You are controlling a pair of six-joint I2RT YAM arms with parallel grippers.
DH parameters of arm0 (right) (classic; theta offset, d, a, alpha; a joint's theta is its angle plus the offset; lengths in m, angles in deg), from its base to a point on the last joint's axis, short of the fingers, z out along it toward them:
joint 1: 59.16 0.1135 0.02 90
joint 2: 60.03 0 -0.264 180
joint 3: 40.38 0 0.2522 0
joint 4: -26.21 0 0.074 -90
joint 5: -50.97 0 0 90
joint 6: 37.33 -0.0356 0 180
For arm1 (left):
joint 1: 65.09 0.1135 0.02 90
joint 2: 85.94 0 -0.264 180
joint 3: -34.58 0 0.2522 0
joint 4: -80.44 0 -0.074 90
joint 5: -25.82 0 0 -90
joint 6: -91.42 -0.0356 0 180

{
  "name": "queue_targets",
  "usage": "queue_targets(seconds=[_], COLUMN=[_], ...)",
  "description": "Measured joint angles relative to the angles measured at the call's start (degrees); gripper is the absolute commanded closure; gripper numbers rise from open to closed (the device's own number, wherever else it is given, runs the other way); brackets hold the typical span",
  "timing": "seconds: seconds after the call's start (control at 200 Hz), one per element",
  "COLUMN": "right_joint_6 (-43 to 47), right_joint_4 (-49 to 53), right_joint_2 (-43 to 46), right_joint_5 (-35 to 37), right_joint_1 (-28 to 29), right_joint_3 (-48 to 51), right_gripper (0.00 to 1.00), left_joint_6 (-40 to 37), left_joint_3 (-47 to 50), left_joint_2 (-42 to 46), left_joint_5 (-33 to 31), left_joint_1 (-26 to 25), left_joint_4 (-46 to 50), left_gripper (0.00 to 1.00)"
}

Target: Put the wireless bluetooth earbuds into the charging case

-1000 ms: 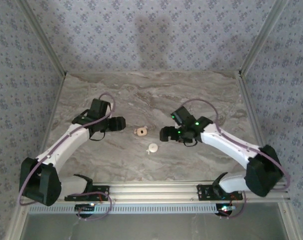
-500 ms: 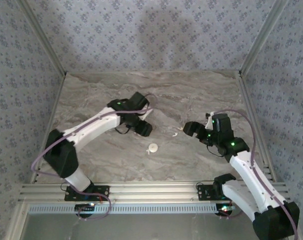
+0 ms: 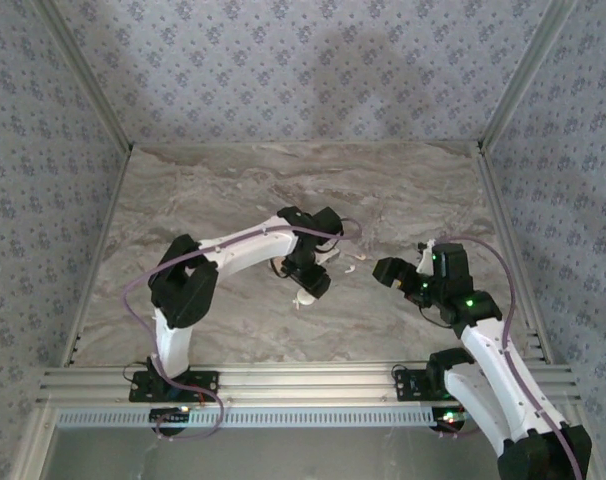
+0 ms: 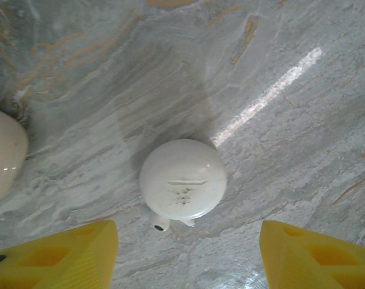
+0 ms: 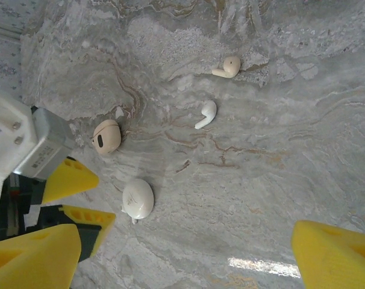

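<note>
The charging case (image 4: 5, 153) was cut off by the left wrist view's left edge, and the left gripper (image 4: 187, 244) by its bottom edge. From above, the earbuds (image 3: 355, 263) were mere specks.

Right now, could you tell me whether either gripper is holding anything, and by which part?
Nothing is held. The left gripper is open, astride the white round piece without touching it; the right gripper is open too.

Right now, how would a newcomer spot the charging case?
On the marble table, look by the yellow fingers of the left claw. The charging case is the small tan rounded piece with a dark hollow; the dome beside it is plain white.
</note>
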Motion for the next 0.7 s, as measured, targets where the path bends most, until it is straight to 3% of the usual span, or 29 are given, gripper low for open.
queue_targets(seconds=[0.7], right_joint_6=[-0.63], right_joint_4=[-0.11], right_joint_2=[0.13], right_joint_5=[-1.46], right_joint_1=[-1.01], right_joint_3=[1.55], right_gripper=[0.07], left_joint_6=[0.37], left_joint_3=[-0.81], left_joint_2=[-4.9], left_joint_5=[-2.25], left_joint_1=[-0.87], left_joint_4=[1.16], left_gripper=[0.31])
